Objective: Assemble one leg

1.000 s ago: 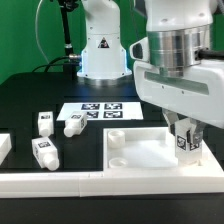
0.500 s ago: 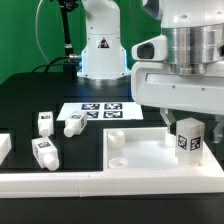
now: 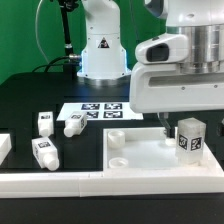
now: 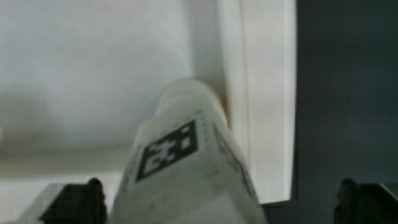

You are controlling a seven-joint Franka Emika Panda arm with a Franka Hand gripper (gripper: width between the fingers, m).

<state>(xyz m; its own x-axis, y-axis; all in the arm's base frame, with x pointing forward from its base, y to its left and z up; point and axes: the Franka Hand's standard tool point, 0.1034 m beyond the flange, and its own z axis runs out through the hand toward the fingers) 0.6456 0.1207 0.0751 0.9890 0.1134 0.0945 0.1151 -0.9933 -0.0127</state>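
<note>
One leg [image 3: 188,138], a stubby white peg with a black-and-white tag, stands upright on the flat white tabletop [image 3: 140,152] near its corner at the exterior view's right. My gripper [image 3: 188,119] hangs just above it, open. In the wrist view the leg [image 4: 187,150] rises between my two dark fingertips [image 4: 80,197], with a gap on each side; my gripper [image 4: 224,200] grips nothing. Three more legs lie loose on the black table: two [image 3: 44,122] [image 3: 74,124] by the marker board and one [image 3: 43,152] nearer the front.
The marker board [image 3: 100,112] lies behind the tabletop. A white rail [image 3: 60,184] runs along the table's front edge. A white block [image 3: 4,146] sits at the exterior view's far left. The robot's base [image 3: 100,55] stands at the back.
My gripper has opened and let go of the leg, whose fingers were round it a second ago. The leg stays standing on the tabletop. The loose legs have not moved.
</note>
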